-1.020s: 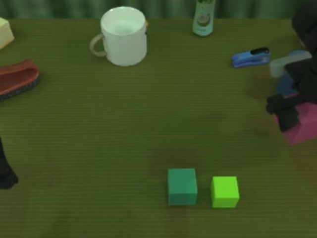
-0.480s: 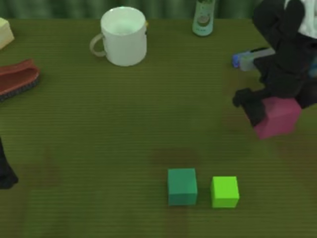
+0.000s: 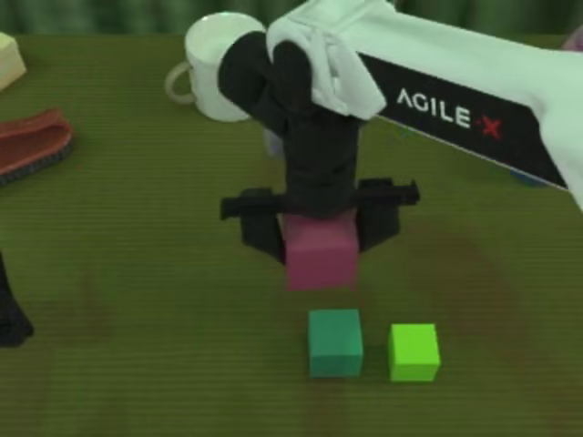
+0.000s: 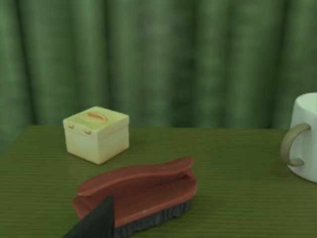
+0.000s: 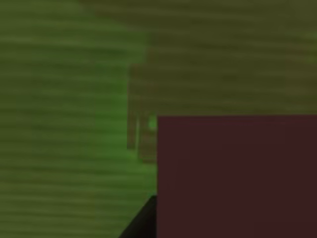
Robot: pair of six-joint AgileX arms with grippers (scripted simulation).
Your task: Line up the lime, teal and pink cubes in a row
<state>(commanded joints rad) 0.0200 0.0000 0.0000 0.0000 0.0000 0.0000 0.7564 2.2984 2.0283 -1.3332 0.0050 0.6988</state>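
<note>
In the top view my right gripper (image 3: 319,238) is shut on the pink cube (image 3: 321,258) and holds it above the table's middle, just behind the teal cube (image 3: 334,341). The lime cube (image 3: 414,351) rests to the right of the teal one, a small gap between them. Through the right wrist view the pink cube (image 5: 237,173) fills much of the picture as a dark magenta block, with one black fingertip (image 5: 143,223) against its side. My left gripper (image 3: 11,320) stays parked at the table's left edge.
A white mug (image 3: 219,68) stands at the back, partly behind my right arm. A red brush (image 3: 32,146) and a cream box (image 3: 7,56) lie at the left; the left wrist view also shows the brush (image 4: 136,193), box (image 4: 96,133) and mug (image 4: 304,136).
My right arm has swung from the table's right side to its middle, carrying the pink cube leftward and toward the front. The teal and lime cubes have not moved.
</note>
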